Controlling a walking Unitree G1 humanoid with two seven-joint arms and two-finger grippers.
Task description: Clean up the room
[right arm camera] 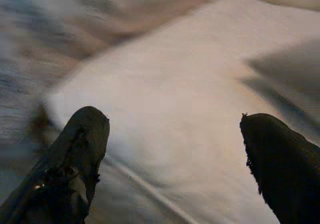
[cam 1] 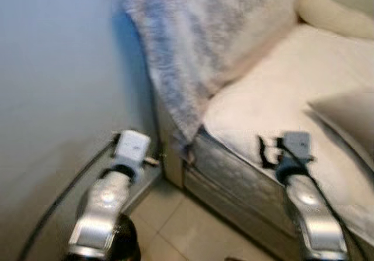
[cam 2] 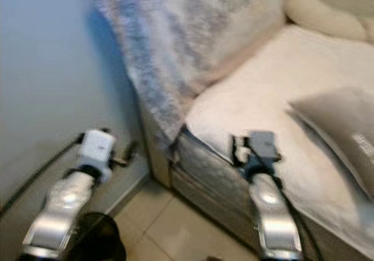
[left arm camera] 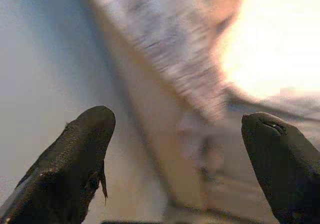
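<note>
Left eye view, blurred: fuzzy grey-white throw blanket [cam 1: 193,51], the likeliest thing to tidy, hangs over the bed corner, ahead of and between my two grippers, touching neither. Left gripper [left arm camera: 177,149] is spread wide w/ nothing in it, low beside the wall [cam 1: 52,68], just short of the bed corner. Right gripper [right arm camera: 175,149] likewise unclenched and empty, held over the front edge of the cream mattress. Grey pillow [cam 1: 347,118] lies on the bed beyond and outboard of my right gripper; tiled floor [cam 1: 187,220] beneath both arms. Progress, as I judge: nothing grasped, blanket unfolded, so cleanup looks barely begun; blanket & pillow remain. Labels/writing: none legible.
</note>
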